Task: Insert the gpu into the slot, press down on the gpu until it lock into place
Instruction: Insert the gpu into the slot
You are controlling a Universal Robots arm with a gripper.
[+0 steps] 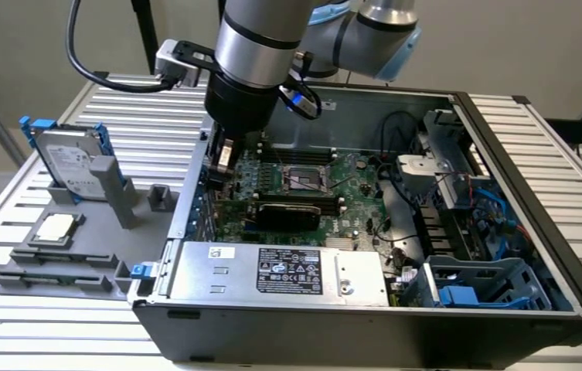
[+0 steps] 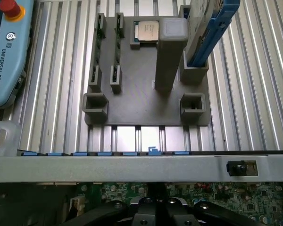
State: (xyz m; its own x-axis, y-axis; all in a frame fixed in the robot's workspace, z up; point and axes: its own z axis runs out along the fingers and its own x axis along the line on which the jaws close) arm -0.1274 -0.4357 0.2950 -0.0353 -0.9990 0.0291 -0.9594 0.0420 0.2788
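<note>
Your gpu (image 1: 288,210) already lies low across the motherboard (image 1: 317,189) inside the open computer case (image 1: 497,224), standing on edge along the line where the slot should run; the slot itself is covered by the card, so you cannot confirm from here whether the card is fully seated or locked. Judging by that, insertion looks done or nearly done, and the press-down to lock is the part you cannot call finished. Your gripper (image 1: 223,166) hangs at the end of the arm over the case's wall on the exterior view's left, above the bracket end of the card and apparently just clear of it; contact cannot be made out. Its fingers are pressed together. Inside the case you also have the grey labelled power supply (image 1: 280,272) along the near wall, the empty CPU socket (image 1: 308,177) beyond the card, and blue drive bays (image 1: 476,287) toward the exterior view's right. Outside, on the slatted counter (image 1: 64,325), a grey parts fixture (image 2: 141,101) holds a CPU chip (image 2: 146,32) in its recess and a hard drive in a blue caddy (image 1: 69,164) standing upright; its two long holders hold memory sticks. A teach pendant (image 2: 7,52) rests on the counter beside the fixture.
</note>
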